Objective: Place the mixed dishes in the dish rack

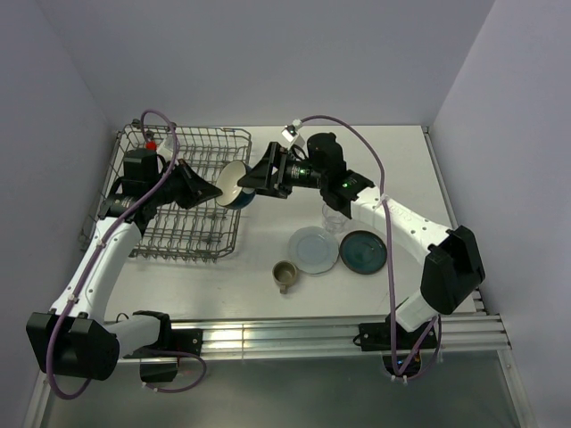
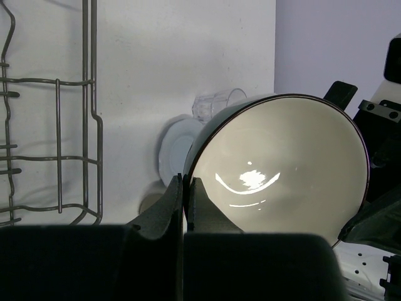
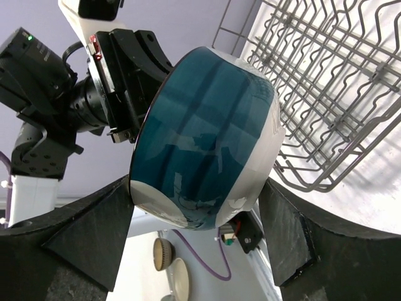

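Bowl: the round bowl (image 2: 282, 169), cream inside, blue-green outside and dark at the rim, is up in the air. It is tipped on its side at the right edge of the rack, between the two tools.
Left tool: the left tool (image 2: 185, 188) is clenched on the bowl's rim, with one finger inside and one outside.
Right tool: the right tool (image 3: 197, 188) has its fingers (image 3: 94, 232) spread wide, one on each side of the bowl and right up against it. I cannot tell if it squeezes.
Rack: the big grey wire dish rack (image 1: 192, 234) sits on the left of the white worktop (image 1: 232, 285).
Glass: the clear glass tumbler (image 1: 335, 216) stands just behind the plates.
Plates: the pale blue plate (image 1: 314, 250) and the dark teal plate (image 1: 363, 251) lie flat, side by side.
Mug: the small olive-brown mug (image 1: 285, 275) stands just beside the pale blue plate.
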Controlling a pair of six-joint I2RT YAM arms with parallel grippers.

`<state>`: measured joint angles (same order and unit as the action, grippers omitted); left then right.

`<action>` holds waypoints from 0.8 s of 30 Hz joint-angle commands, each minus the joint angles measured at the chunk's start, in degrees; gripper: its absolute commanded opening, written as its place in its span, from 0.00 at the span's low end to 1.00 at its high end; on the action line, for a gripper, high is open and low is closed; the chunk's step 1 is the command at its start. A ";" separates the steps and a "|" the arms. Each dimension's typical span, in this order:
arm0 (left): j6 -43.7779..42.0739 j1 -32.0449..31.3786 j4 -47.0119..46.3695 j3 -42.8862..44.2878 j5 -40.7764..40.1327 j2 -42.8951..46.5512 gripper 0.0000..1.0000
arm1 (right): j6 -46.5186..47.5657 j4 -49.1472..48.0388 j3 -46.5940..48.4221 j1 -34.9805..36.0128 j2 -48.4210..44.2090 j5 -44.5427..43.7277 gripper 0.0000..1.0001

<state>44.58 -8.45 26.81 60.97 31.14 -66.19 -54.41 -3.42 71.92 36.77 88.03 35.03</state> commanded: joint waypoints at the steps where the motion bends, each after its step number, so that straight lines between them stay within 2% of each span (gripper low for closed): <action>1: -1.07 -0.08 -4.13 0.47 1.38 2.12 0.00 | -3.42 -6.24 0.50 0.49 0.12 1.80 0.74; 5: -1.94 -0.08 -3.08 0.99 0.25 2.30 0.00 | -5.52 -7.21 0.94 0.58 1.18 2.68 0.48; 6: -2.30 -0.08 -2.64 1.17 -0.89 2.38 0.00 | -5.88 -7.21 1.03 0.67 1.79 2.59 0.28; 7: -2.48 -0.08 -2.29 1.26 -1.16 2.39 0.00 | -5.97 -7.30 1.29 0.58 2.14 2.77 0.17; 8: -2.74 -0.08 -1.85 1.34 -1.43 2.39 0.00 | -6.14 -7.56 1.90 0.58 2.93 3.38 0.00; 13: -2.83 0.01 -1.85 0.91 -1.78 2.30 0.01 | -5.97 -7.13 2.87 0.67 4.61 3.03 0.00; 16: -2.74 0.01 -2.11 0.12 -1.87 2.30 0.13 | -5.71 -7.56 2.96 0.84 5.05 2.51 0.00; 17: -2.65 0.01 -2.20 -0.15 -1.95 2.38 0.22 | -5.62 -7.48 3.14 0.84 5.22 2.24 0.00; 19: -2.48 0.10 -1.94 -0.33 -2.13 2.47 0.31 | -4.92 -6.34 3.66 0.84 5.66 1.72 0.00; 20: -2.56 0.19 -1.85 -0.50 -2.22 2.56 0.40 | -4.74 -6.25 4.19 0.93 6.10 1.80 0.00; 24: -2.65 0.98 -1.41 -1.11 -1.69 3.00 0.50 | -4.65 -6.07 5.16 1.11 7.07 1.54 0.00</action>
<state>42.37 -7.86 28.36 60.01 27.03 -65.76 -59.18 -7.20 73.14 37.32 94.76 36.99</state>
